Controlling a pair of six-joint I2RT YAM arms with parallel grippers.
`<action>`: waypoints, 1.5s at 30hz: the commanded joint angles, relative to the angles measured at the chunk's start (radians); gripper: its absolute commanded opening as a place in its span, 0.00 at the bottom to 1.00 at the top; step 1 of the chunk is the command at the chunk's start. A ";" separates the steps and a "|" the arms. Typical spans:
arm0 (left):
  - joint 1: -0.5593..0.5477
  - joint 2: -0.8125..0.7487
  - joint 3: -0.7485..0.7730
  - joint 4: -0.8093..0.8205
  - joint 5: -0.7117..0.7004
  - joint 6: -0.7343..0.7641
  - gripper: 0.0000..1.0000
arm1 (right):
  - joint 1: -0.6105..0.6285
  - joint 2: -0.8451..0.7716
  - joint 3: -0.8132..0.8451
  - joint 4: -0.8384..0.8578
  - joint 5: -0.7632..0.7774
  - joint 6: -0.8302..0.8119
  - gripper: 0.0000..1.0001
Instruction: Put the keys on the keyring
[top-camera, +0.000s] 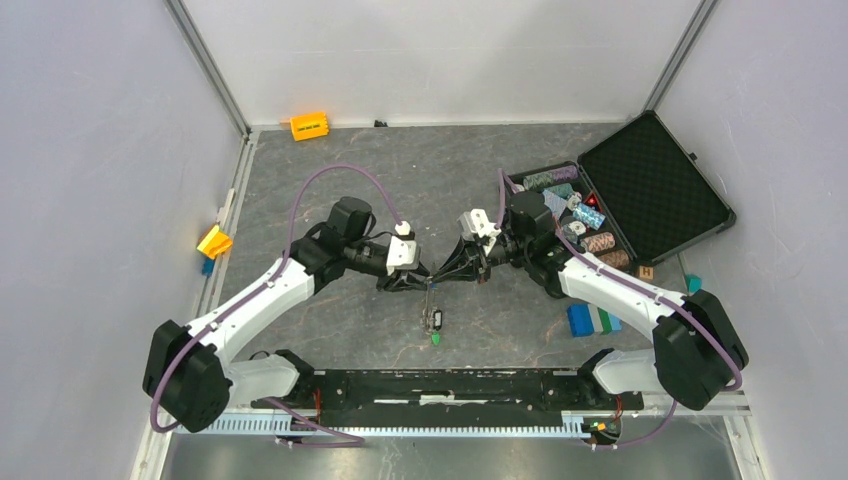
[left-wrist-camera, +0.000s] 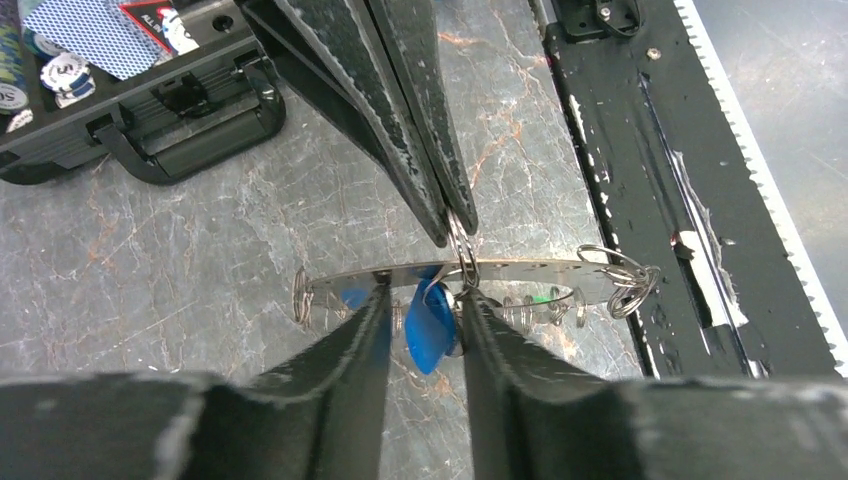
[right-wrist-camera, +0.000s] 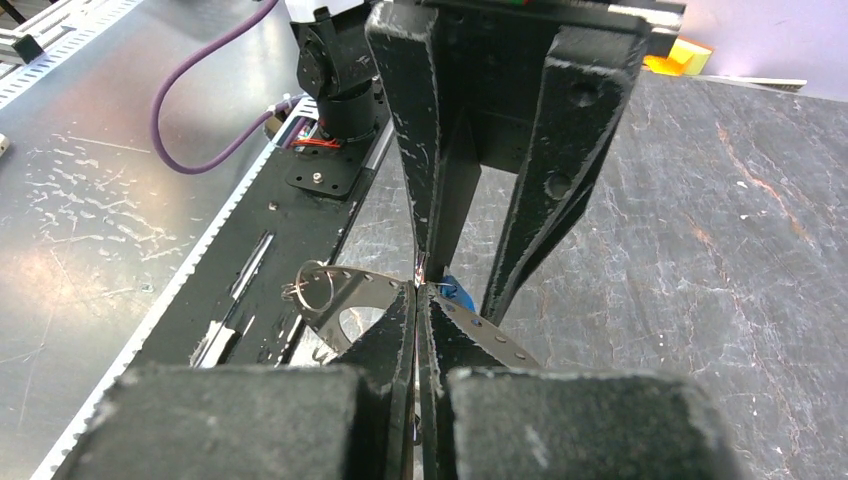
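The keyring (left-wrist-camera: 520, 268), a thin flat silvery ring with holes, hangs edge-on between both grippers over the table; it also shows in the right wrist view (right-wrist-camera: 345, 290). My right gripper (left-wrist-camera: 455, 228) is shut on a small split ring (left-wrist-camera: 462, 255) threaded at the keyring's edge. My left gripper (left-wrist-camera: 423, 292) is open, its fingertips (left-wrist-camera: 375, 300) against the keyring. A key with a blue tag (left-wrist-camera: 430, 335) hangs loose between them. In the top view both grippers meet (top-camera: 432, 279). More keys (top-camera: 435, 322), one green-tagged (top-camera: 436, 340), dangle below.
An open black case (top-camera: 655, 190) with striped chips (top-camera: 580, 215) lies at the back right. Blue and green blocks (top-camera: 592, 320) lie by the right arm. An orange block (top-camera: 309, 126) and a yellow block (top-camera: 214, 241) lie at the left. The black base rail (top-camera: 450, 385) runs along the front.
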 joint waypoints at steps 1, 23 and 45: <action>-0.006 0.009 -0.011 0.034 0.032 -0.024 0.32 | -0.004 -0.025 0.023 0.062 -0.014 0.006 0.00; -0.019 -0.034 0.165 -0.225 -0.140 -0.017 0.02 | -0.004 0.001 0.029 -0.041 0.106 -0.079 0.00; -0.026 -0.053 0.245 -0.138 -0.433 -0.229 0.02 | -0.017 -0.024 0.040 -0.098 0.251 -0.112 0.56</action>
